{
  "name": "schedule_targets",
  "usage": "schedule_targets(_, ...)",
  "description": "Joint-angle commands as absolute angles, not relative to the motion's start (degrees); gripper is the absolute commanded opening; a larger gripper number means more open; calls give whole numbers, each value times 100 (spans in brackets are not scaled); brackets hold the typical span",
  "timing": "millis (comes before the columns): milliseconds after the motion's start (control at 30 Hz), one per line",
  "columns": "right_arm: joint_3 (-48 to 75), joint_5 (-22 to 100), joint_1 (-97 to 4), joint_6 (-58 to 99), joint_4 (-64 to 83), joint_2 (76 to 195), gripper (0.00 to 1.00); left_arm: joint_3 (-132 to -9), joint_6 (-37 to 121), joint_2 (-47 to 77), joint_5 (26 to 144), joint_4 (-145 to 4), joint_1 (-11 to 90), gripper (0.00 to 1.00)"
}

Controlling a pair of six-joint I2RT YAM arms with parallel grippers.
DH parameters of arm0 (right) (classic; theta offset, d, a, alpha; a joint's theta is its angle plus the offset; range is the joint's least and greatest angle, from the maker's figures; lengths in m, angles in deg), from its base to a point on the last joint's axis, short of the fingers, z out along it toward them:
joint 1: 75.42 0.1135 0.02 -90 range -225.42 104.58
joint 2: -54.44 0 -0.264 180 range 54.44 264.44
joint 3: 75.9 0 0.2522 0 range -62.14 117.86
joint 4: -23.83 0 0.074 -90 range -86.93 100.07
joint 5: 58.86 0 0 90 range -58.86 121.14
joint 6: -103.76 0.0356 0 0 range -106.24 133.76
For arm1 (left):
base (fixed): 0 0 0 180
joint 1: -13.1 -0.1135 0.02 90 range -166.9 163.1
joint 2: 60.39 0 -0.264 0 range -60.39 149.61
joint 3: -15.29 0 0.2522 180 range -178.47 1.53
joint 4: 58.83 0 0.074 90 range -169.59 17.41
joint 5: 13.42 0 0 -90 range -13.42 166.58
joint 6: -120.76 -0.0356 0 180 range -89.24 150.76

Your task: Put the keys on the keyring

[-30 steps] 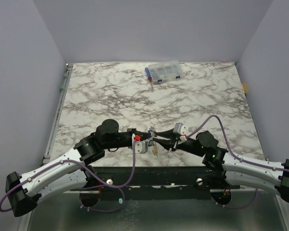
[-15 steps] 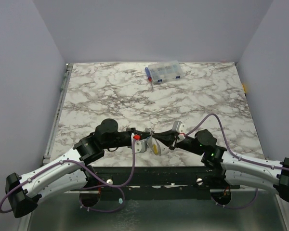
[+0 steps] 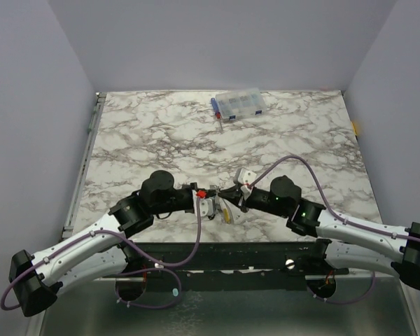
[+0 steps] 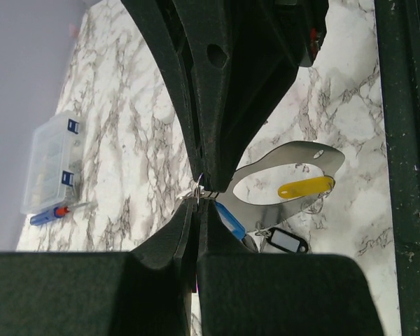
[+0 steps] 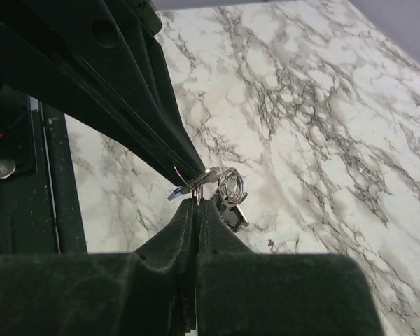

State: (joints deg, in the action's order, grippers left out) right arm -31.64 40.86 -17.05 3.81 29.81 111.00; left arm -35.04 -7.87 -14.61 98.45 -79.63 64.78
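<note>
My two grippers meet tip to tip above the table's near edge. The left gripper (image 3: 217, 200) (image 4: 197, 206) is shut on a thin silver piece at the end of the keyring (image 4: 330, 157), a grey hoop that hangs off to the side. The right gripper (image 3: 230, 198) (image 5: 198, 201) is shut on a fine wire ring at the same spot. A yellow key (image 4: 304, 187) (image 3: 226, 214) shows inside the hoop. A blue key (image 4: 229, 220) and a dark-outlined clear key (image 4: 287, 243) (image 5: 231, 213) dangle beside my fingertips, with a small coiled ring (image 5: 231, 185) above the dark one.
A clear compartment box (image 3: 239, 105) (image 4: 49, 164) stands at the far edge, with a red-and-blue tool (image 3: 217, 112) (image 4: 52, 212) beside it. The black front rail (image 4: 406, 175) runs just below the grippers. Purple cables loop off both arms.
The right arm has swung left and in toward the left gripper, and its jaws have closed at the left gripper's tips. The left gripper stayed shut.
</note>
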Motion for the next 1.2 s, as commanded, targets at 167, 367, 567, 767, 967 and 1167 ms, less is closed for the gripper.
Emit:
schedule_targets(167, -2490, 3973, -1662, 369, 2204, 11422, 0, -3776, -474, -1219, 10360, -7443, 6587, 0)
schedule_targets(367, -2386, 3782, -1643, 499, 2355, 11802, 0, -4110, 318, -708, 10003, -7443, 6571, 0)
schedule_targets(567, -2343, 3157, -1601, 462, 2577, 11976, 0, -4416, 1175, -463, 9832, -7418, 6571, 0)
schedule_targets(767, -2531, 2747, -1601, 448, 3155, 11960, 0, -4615, 2362, -291, 9564, -7276, 6582, 0)
schedule_targets(967, -2777, 2870, -1601, 519, 3624, 11807, 0, -4739, 3126, -227, 9283, -7278, 6595, 0)
schedule_targets(1167, -3374, 3079, -1601, 568, 4409, 11414, 0, -4957, 4023, 44, 9316, -7280, 6610, 0)
